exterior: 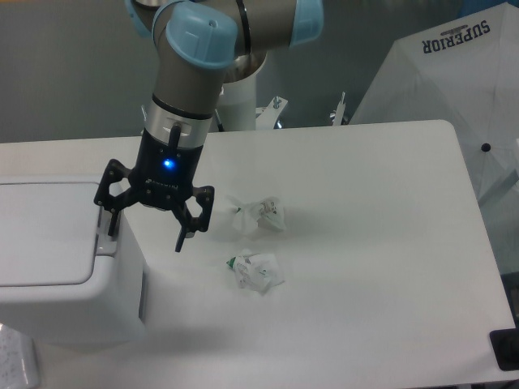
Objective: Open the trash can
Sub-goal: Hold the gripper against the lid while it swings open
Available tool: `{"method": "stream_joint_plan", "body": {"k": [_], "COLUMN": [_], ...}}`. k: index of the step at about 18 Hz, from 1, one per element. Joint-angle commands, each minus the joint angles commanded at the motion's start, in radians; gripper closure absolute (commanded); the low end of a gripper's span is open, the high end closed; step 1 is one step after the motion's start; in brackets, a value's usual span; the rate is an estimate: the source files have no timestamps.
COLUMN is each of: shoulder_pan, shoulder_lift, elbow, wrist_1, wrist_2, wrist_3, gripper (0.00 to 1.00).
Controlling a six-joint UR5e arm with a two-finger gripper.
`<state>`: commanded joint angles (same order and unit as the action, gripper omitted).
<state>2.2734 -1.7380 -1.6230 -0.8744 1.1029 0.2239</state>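
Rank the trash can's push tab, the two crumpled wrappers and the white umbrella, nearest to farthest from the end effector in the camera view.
From the end effector:
1. Push tab, at its left finger on the trash can rim.
2. Upper wrapper, to its right.
3. Lower wrapper, right and nearer the camera; close to call with 2.
4. Umbrella, far right.

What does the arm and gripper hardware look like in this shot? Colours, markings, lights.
The UR5e arm has silver-grey tube segments with light blue round joint caps and a chrome ring at the wrist. Below it, the black two-finger gripper has a cylindrical black body with a lit blue LED and small white lettering, too small to read, plus angular black linkage fingers. No loose cables show.
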Motion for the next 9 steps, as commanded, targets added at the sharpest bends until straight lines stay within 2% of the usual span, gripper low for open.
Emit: {"method": "stream_joint_plan", "body": {"k": [6,9], "shoulder_pan": [0.000,0.003], "shoulder_lift": [0.002,0.002], "elbow": [0.011,0.075], "wrist_1": [0.000,-0.006], "wrist_2": [0.000,0.000], "wrist_3": [0.008,0.015], "gripper": [0.00,0.00]}}
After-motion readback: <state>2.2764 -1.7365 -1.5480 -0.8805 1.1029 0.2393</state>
